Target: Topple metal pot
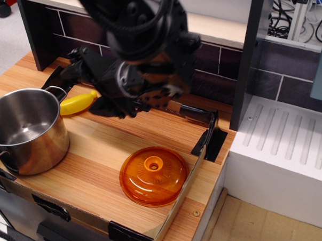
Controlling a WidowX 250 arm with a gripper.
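The metal pot (25, 129) stands upright at the left edge of the wooden counter, shiny steel, empty, with a thin wire loop handle at its back right. My black gripper (93, 89) hangs low over the back middle of the counter, to the right of and behind the pot, apart from it. It is blurred and dark, but its jaws stand wide open. It holds nothing that I can see.
A yellow banana (77, 103) lies behind the pot, just left of the gripper. An orange translucent domed lid (154, 176) lies at the front right. A low cardboard rim with black clips (205, 142) edges the counter. A dark tiled wall (212, 70) stands behind, a white drainer (290, 147) to the right.
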